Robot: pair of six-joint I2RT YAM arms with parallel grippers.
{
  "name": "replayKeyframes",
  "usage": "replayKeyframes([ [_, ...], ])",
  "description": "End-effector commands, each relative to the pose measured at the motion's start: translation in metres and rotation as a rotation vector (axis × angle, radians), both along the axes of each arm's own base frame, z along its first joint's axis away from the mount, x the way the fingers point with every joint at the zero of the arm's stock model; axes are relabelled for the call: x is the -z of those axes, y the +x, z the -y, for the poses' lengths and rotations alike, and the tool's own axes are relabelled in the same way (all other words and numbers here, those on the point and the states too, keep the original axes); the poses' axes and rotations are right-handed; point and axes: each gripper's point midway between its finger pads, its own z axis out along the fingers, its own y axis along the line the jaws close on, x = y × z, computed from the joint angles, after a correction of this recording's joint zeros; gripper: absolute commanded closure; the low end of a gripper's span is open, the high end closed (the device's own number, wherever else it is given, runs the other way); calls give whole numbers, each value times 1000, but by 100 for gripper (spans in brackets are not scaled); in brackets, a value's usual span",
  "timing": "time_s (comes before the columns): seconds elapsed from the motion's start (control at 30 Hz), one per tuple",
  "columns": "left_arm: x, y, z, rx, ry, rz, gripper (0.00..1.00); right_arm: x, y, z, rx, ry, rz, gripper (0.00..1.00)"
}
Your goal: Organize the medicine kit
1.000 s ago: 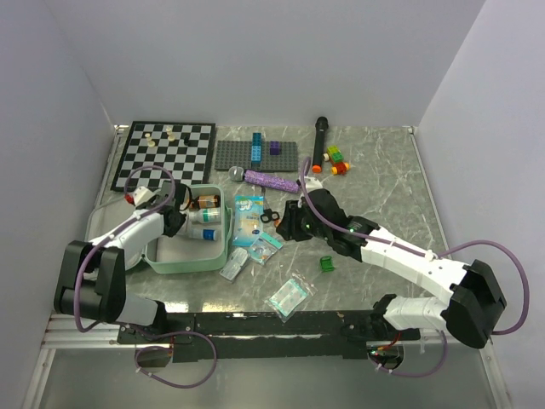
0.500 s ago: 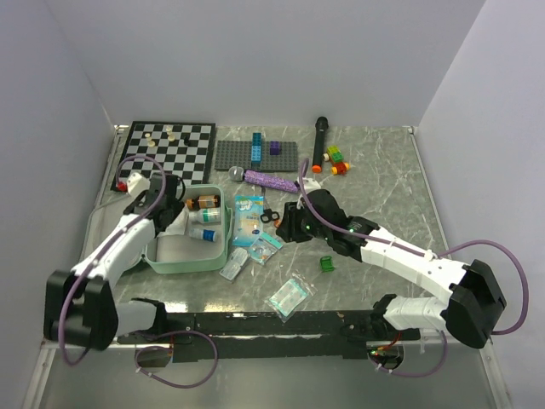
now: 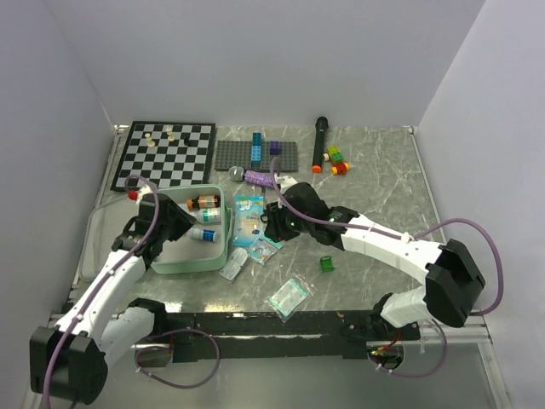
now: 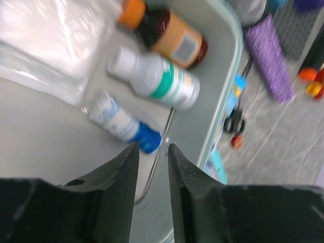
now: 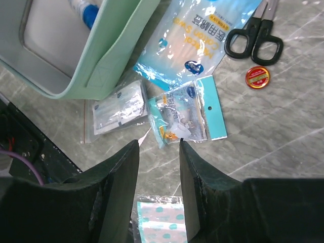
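The medicine kit (image 3: 194, 261), a mint-green case, lies open at the left. Its grey-lined half (image 4: 45, 152) holds a brown bottle (image 4: 169, 39), a white bottle (image 4: 159, 80), a small blue-capped bottle (image 4: 121, 123) and a clear bag (image 4: 48, 43). My left gripper (image 3: 176, 223) hovers over that half; in its wrist view it (image 4: 152, 147) stands open with nothing between the fingers, just short of the blue cap. My right gripper (image 3: 271, 224) hangs open and empty (image 5: 159, 143) over the table, above a teal-carded packet (image 5: 188, 114) beside the case wall (image 5: 104, 61).
Around the right gripper lie a blue pouch (image 5: 197, 40), black scissors (image 5: 255, 38), a red tin (image 5: 257, 77), a clear zip bag (image 5: 119, 109) and a dotted packet (image 3: 289, 296). A green block (image 3: 326, 264) sits nearer right. Chessboard (image 3: 166, 153), studded plate (image 3: 260, 155) and purple microphone (image 3: 268, 179) stand behind.
The left arm has risen and its jaws have opened wider over the case. The right gripper has moved left over the loose packets.
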Motion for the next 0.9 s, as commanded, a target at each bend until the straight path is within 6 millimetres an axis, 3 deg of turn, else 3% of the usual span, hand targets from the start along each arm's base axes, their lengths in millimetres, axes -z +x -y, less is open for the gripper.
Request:
replayKeyframes([
  [0.0,5,-8,40,205,-33,-2,67,-10,1,-10,-42,10,11,55],
  [0.13,20,-13,52,242,9,-60,76,-2,0,-5,-29,-19,-3,56],
  [0.3,37,-24,53,270,40,-139,98,3,-6,4,-14,-21,-10,56],
  [0.67,71,-32,51,301,97,-279,99,9,-14,26,23,-31,32,57],
  [0.77,81,-26,54,303,104,-300,99,10,-13,32,47,-43,40,57],
  [0.87,90,-16,52,268,120,-310,99,-4,-14,33,54,15,83,57],
])
